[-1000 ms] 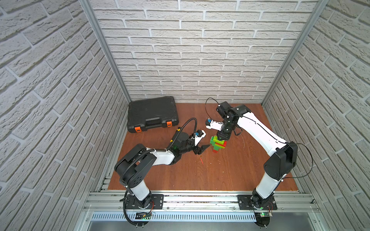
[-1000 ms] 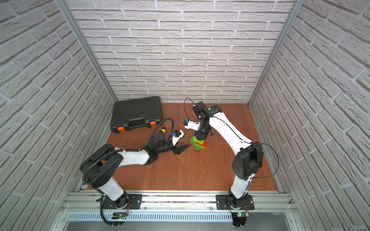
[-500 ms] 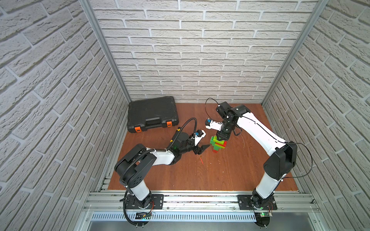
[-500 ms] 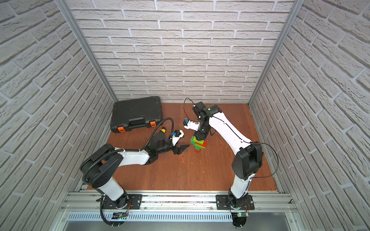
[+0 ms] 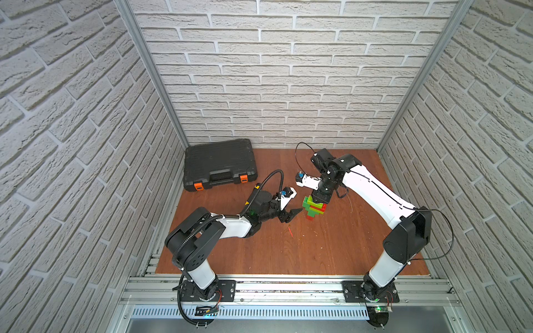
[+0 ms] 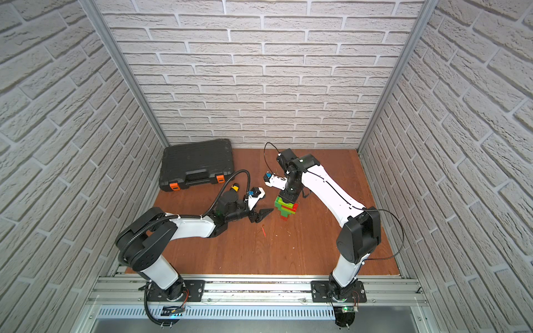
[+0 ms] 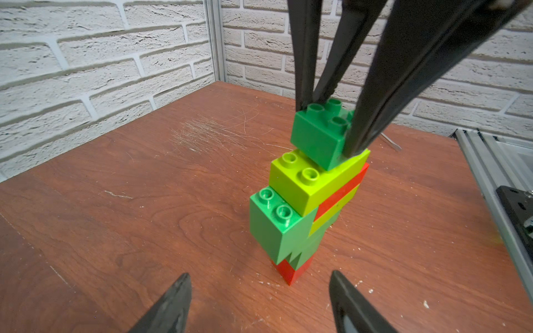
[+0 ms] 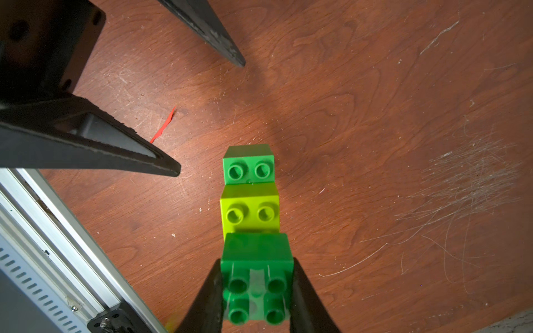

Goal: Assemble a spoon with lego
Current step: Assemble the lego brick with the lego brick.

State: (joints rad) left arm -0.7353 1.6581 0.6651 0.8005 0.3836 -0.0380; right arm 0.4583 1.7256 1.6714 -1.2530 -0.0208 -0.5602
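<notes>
Right wrist view, right claw still clamping spoon, unchanged

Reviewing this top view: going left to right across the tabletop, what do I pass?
black tool case → left gripper, jaws open → spoon, standing upright → right arm's elbow

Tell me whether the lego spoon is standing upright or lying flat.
Upright. The spoon stands on its red end brick on the table, with the right gripper shut on its top green brick.
</notes>
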